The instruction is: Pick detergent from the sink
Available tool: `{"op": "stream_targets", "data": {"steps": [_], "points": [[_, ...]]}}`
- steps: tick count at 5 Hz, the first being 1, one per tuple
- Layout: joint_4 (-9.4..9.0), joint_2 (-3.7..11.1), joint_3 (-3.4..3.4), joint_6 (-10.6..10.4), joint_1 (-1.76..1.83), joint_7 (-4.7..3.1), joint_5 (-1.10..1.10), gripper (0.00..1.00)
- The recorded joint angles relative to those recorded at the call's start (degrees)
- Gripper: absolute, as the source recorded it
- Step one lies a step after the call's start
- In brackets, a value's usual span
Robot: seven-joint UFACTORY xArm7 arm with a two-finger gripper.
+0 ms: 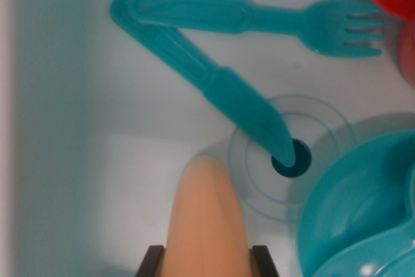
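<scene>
Pinching the orange detergent bottle [206, 218] at bottom centre, the pincer [209, 261] holds it over the white sink [97, 128], below a teal knife [214, 85] and fork [259, 21].

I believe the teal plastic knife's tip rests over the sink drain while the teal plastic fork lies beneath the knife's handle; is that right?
Not quite. In the wrist view the teal plastic fork lies on top of the handle of the teal plastic knife, not beneath it. The knife's tip does rest over the dark sink drain.
</scene>
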Motion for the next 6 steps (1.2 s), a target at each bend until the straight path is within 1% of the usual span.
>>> {"op": "stream_targets", "data": {"steps": [1, 2, 3, 4, 5, 6], "points": [[0.36, -0.11, 0.0, 0.47, 0.0, 0.01, -0.01, 1.0], [0.36, -0.11, 0.0, 0.47, 0.0, 0.01, -0.01, 1.0], [0.93, -0.27, 0.0, 1.2, 0.0, 0.04, -0.03, 1.0], [0.93, -0.27, 0.0, 1.2, 0.0, 0.04, -0.03, 1.0], [1.86, -0.55, 0.0, 2.41, 0.01, 0.08, -0.05, 1.0], [1.86, -0.55, 0.0, 2.41, 0.01, 0.08, -0.05, 1.0]]}}
